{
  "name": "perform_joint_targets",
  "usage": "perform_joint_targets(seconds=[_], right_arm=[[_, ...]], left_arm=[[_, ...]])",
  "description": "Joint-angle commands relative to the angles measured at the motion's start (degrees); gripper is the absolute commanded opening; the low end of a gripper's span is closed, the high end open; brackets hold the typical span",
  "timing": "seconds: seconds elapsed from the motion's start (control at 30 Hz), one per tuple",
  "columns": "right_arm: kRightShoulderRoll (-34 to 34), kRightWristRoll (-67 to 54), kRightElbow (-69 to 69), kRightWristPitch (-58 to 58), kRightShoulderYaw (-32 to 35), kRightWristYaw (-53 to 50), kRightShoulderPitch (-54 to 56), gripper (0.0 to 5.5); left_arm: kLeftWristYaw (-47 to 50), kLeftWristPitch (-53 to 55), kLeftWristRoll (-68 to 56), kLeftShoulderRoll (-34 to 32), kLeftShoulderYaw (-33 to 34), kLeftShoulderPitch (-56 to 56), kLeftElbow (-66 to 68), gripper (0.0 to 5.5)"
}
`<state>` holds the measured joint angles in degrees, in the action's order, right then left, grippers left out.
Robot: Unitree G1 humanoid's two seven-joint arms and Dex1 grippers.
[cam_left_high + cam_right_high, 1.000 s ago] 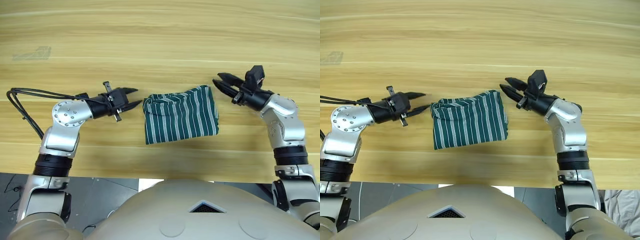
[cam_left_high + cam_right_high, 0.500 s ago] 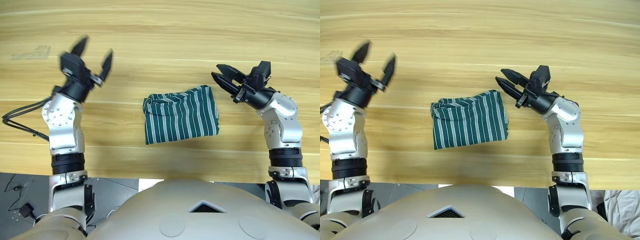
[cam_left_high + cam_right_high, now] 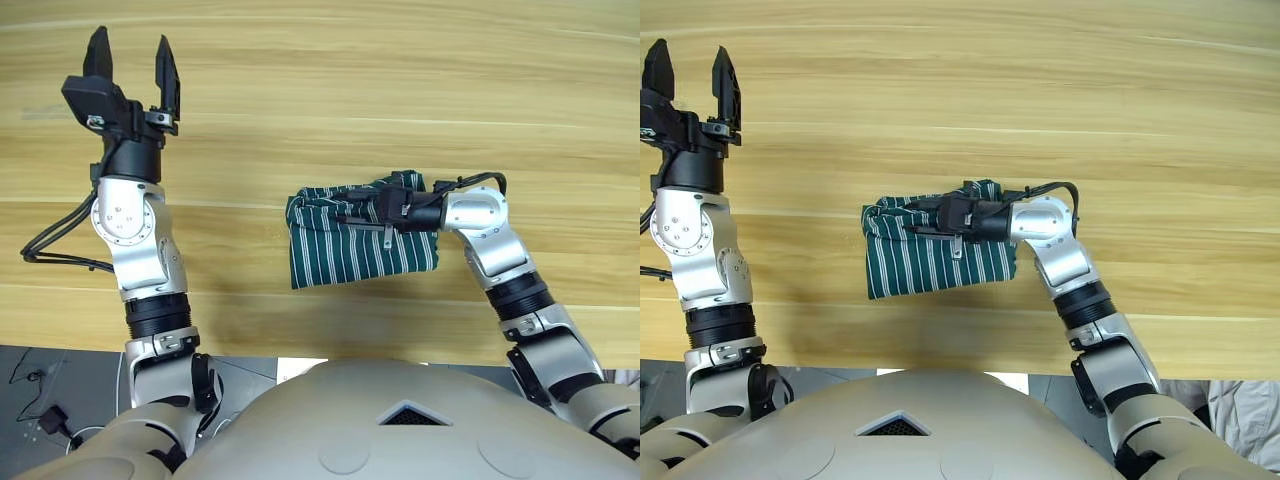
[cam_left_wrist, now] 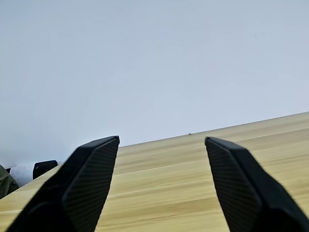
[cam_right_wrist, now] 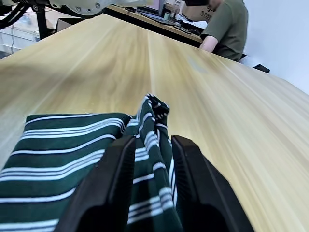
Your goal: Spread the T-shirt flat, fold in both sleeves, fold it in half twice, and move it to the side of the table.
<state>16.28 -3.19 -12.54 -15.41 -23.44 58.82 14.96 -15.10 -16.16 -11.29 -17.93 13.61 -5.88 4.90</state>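
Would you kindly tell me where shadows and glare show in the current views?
Left eye view: the T-shirt throws a soft shadow on the table along its near edge. Right wrist view: a pale sheen lies on the table's far end. Left wrist view: no glare.

2 head eyes look down on 1 shared desk [image 3: 420, 70]; wrist cameras sit close behind the left gripper [image 4: 160, 141] and right gripper [image 5: 153, 139].

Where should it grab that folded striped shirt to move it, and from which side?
Probably the bunched ridge near the far edge of the shirt, coming in low from the robot's right. Elsewhere the cloth lies flat against the table, leaving nothing to pinch, while that ridge stands up. The right gripper is partly open around it.
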Motion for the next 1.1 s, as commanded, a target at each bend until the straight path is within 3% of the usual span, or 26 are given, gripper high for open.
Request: perform_joint_targets(seconds=[0.03, 0.4, 0.67, 1.1], right_arm=[[-1.2, 1.8, -3.7, -1.9, -1.4, -0.4, 2.6, 1.35], [-2.8, 4.0, -10.6, -5.4, -2.3, -1.8, 4.8, 1.35], [-3.4, 3.6, -10.9, -6.3, -1.9, -1.7, 5.1, 0.02], [-5.3, 6.0, -18.3, -8.1, -0.3, -7.2, 9.6, 0.02]], left_arm=[[0.1, 0.1, 0.9, 0.4, -0.5, 0.5, 1.6, 3.29], [0.2, -1.3, 2.2, 0.5, -1.2, 0.3, 3.9, 3.29], [0.2, -3.2, 3.8, 0.9, -2.2, -0.1, 7.4, 3.33], [-2.2, -3.0, 2.8, 3.0, -5.0, 0.3, 8.0, 3.33]])
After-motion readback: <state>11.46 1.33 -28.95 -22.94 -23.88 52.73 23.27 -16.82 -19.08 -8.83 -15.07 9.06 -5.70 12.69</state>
